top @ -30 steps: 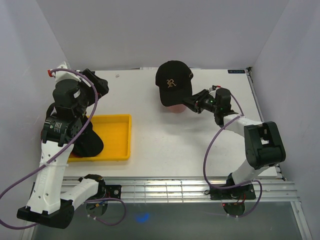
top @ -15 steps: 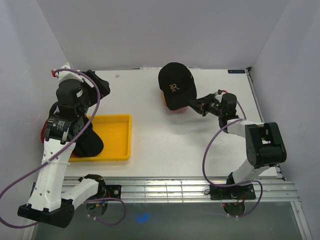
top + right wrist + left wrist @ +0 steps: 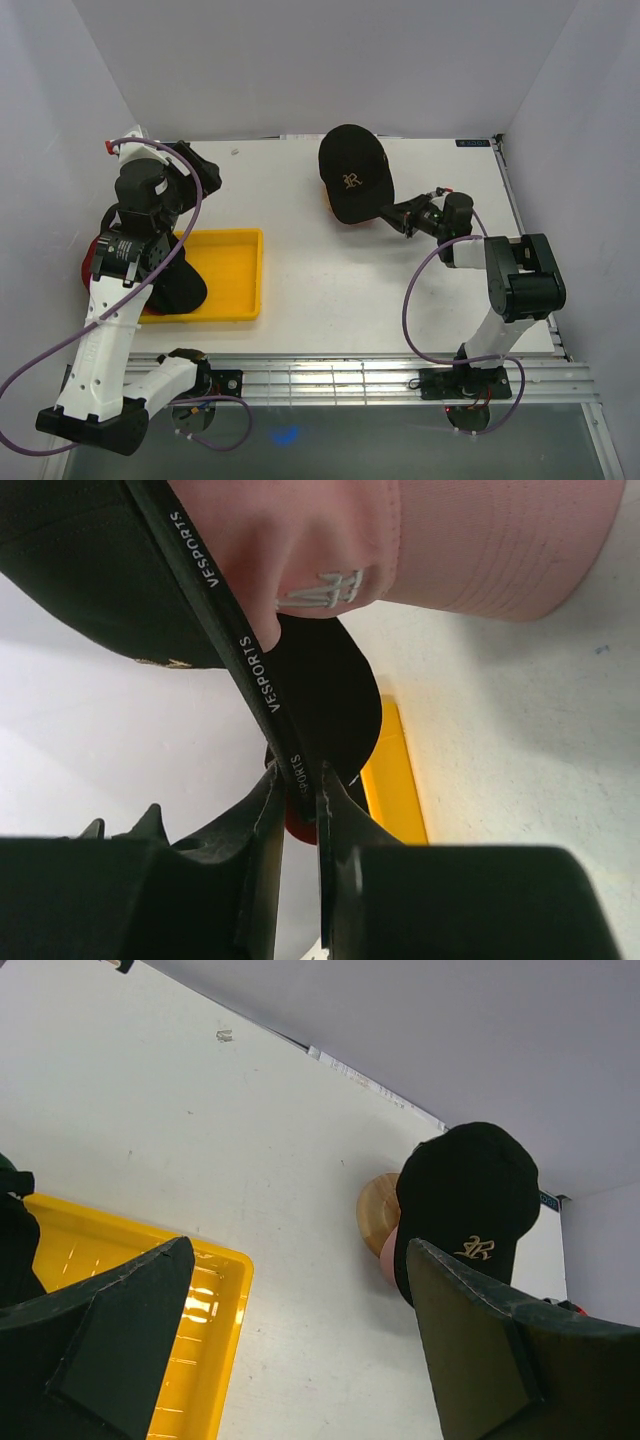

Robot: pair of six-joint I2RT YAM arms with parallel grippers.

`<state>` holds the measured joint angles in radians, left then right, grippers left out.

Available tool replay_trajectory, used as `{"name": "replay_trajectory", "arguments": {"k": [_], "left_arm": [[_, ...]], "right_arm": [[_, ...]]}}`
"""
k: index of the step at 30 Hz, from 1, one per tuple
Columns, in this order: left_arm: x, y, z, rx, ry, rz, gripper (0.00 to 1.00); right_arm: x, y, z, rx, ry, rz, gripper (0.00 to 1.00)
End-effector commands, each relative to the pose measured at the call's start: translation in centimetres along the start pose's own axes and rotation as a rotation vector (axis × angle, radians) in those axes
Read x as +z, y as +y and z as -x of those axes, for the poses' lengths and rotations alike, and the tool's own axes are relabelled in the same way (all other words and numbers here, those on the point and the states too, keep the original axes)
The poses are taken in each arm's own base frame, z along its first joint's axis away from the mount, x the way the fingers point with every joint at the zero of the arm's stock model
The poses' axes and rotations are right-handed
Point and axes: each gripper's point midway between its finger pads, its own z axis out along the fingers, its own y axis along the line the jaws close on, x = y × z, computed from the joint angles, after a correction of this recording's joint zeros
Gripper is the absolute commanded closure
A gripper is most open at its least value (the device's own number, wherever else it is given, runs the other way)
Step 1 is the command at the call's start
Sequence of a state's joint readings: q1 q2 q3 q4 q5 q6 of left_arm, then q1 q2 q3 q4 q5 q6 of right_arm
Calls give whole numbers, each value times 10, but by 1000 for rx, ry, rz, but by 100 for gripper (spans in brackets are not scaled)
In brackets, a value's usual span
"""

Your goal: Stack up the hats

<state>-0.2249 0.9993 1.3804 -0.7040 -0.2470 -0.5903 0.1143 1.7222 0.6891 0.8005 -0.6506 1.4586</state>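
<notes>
- the table (image 3: 330, 290) carries everything; my two arms stand at its near edge.
- the yellow tray (image 3: 235, 275) lies by the near left corner, with a dark cap (image 3: 182, 288) at its left end, mostly hidden under my left arm.
- the black cap (image 3: 352, 180) with the gold emblem sits near the middle of the far edge, lying over a pink cap (image 3: 480, 540) on the wooden stand (image 3: 375, 1210). i judge it not quite settled, as its brim points toward the right edge and into my grip.
- my left pincer (image 3: 300, 1305) hangs above the tray's far end, fingers wide apart, holding nothing.
- my right pincer (image 3: 298, 790) is clamped on the black cap's brim (image 3: 250, 650), pinching its thin edge.
- the cap looks light, and i expect the crown to be soft and to sag. the brim looks stiff and curved, so that is the place to hold, though such a thin edge could slip or twist.
</notes>
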Motion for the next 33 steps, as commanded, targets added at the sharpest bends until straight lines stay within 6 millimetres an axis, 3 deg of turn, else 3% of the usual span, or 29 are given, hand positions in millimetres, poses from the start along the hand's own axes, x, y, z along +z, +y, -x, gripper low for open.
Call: {"name": "replay_trajectory", "arguments": {"k": [1, 12, 17, 33], "left_arm": [[-6, 0, 5, 11, -22, -4, 2], [-6, -2, 6, 9, -21, -11, 2], [-7, -3, 5, 0, -16, -18, 2], [-11, -7, 2, -9, -4, -46, 2]], "right_arm": [[-6, -67, 7, 141, -56, -213, 92], [-4, -112, 18, 148, -48, -455, 92], [-2, -115, 31, 94, -63, -547, 92], [-11, -154, 16, 187, -34, -655, 92]]}}
